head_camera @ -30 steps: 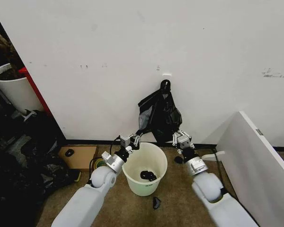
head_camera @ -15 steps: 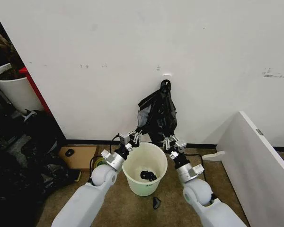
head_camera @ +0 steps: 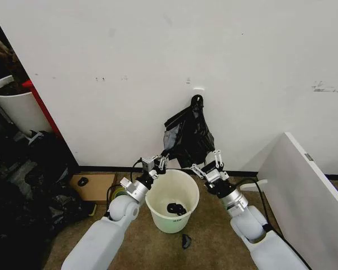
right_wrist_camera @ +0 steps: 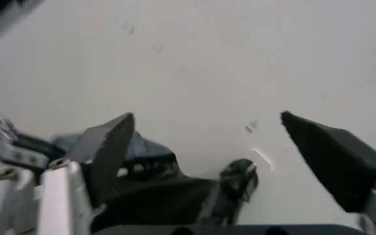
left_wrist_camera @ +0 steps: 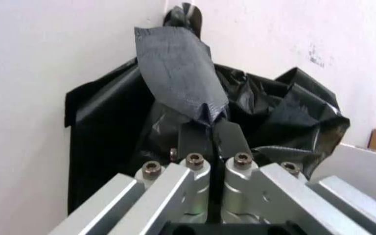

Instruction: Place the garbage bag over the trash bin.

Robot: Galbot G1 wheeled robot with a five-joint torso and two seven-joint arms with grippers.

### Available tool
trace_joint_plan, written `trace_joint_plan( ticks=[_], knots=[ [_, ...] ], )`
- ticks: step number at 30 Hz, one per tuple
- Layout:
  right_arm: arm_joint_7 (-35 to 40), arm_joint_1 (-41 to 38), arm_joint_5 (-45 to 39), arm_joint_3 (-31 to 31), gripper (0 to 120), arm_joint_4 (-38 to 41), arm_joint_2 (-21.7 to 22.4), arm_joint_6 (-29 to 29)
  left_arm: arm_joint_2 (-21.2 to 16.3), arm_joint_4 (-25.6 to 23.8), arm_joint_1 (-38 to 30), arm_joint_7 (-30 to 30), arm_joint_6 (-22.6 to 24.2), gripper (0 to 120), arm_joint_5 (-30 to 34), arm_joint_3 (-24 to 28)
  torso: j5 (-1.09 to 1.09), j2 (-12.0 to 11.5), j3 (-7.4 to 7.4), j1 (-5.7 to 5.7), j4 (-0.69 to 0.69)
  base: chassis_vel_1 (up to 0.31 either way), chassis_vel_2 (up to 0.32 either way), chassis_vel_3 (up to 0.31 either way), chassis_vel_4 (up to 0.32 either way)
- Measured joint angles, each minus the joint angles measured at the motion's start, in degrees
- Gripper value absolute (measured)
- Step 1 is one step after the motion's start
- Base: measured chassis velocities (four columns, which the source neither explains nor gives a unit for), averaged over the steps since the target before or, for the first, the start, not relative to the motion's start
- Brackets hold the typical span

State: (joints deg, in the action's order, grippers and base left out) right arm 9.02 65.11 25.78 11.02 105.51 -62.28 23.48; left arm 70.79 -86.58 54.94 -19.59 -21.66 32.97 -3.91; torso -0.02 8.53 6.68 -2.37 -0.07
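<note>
Left jaws pinch one garbage bag (left_wrist_camera: 175, 73); right jaws spread.

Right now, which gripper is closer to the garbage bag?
Left. The left gripper is shut on a fold of the garbage bag, above the trash bin. The right gripper hangs open just beside the bag.

glossy black garbage bag (head_camera: 188, 135) against a white wall (head_camera: 158, 62), cream-white trash bin (head_camera: 172, 199) below, silver left gripper (head_camera: 159, 161), brown floor (head_camera: 203, 247)
</note>
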Motion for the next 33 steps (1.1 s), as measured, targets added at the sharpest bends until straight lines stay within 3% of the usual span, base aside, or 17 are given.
trace_joint_plan(
  ticks=[5,14,17,25,33],
  knots=[
    [-5.3,-3.1,3.0,-0.3,100,1.8,4.9,-7.7,0.2,0.2,-0.1,0.0,0.0,0,-1.0,0.5,-0.01,0.0,0.0,0.0,0.0,0.0,0.0,0.0,0.0],
    [-22.7,-7.2,7.0,1.5,100,1.6,9.3,-9.5,0.5,0.0,0.3,0.1,-0.1,0,-2.0,0.5,0.0,0.0,0.0,0.0,0.0,0.0,0.0,0.0,0.0],
    [-27.9,-9.3,8.0,1.8,91,0.2,9.1,-10.3,0.4,-0.3,0.5,0.2,-0.1,0,-2.2,0.2,0.0,0.0,0.0,0.0,0.0,0.0,0.0,0.0,0.0],
    [-28.8,-11.4,7.5,1.2,69,-0.5,7.6,-11.6,0.2,-0.5,1.0,0.4,-0.1,0,-2.4,-0.1,0.0,0.0,0.01,0.0,0.0,0.0,0.0,0.0,0.0],
    [-29.4,-11.4,6.0,1.6,95,0.9,8.2,-12.2,0.2,-0.5,1.2,0.4,-0.1,0,-2.8,-0.1,-0.01,0.0,0.0,0.0,0.0,0.0,0.0,0.0,0.0]
  ],
)
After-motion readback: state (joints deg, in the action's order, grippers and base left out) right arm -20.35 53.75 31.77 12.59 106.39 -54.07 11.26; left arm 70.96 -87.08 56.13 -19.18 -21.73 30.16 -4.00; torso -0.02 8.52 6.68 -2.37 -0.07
